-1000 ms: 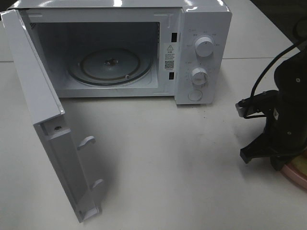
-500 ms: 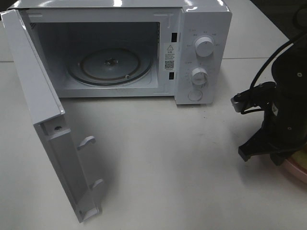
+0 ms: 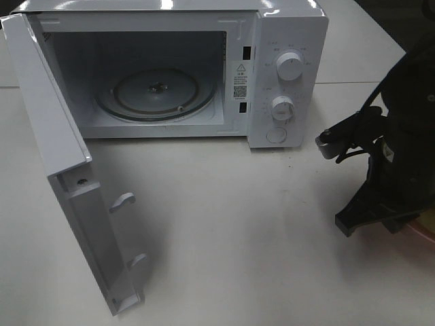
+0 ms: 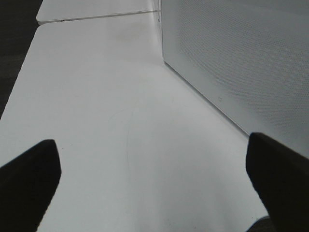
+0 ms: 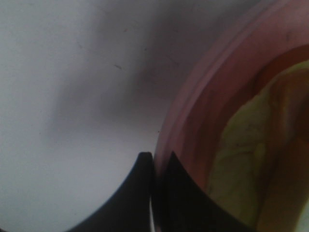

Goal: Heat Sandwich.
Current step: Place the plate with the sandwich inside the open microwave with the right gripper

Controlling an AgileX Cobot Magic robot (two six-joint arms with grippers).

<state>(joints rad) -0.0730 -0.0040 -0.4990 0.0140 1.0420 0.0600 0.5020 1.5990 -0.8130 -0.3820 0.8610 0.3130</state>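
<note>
Right edge of the counter (image 3: 238, 238): the right arm (image 3: 401, 136) leans further toward the microwave (image 3: 289, 41) than a second ago, and it now covers more of the pink plate (image 3: 427, 234), leaving us only a sliver in the high view. The sandwich is mostly hidden there.

In the wrist view, the right end effector (image 5: 153, 157) is clenched on the plate's rim, one finger outside it and one inside. The sandwich (image 5: 241, 159) lies on the plate, pale yellow-green filling beside an orange-brown crust.

The left end effector (image 4: 154, 183) is released, its fingers (image 4: 29, 179) spread wide above bare counter, near a white perforated panel (image 4: 241, 58).

The microwave has not moved. Its door (image 3: 61, 156) still hangs open at the counter's left, with the glass turntable (image 3: 155, 92) bare.
</note>
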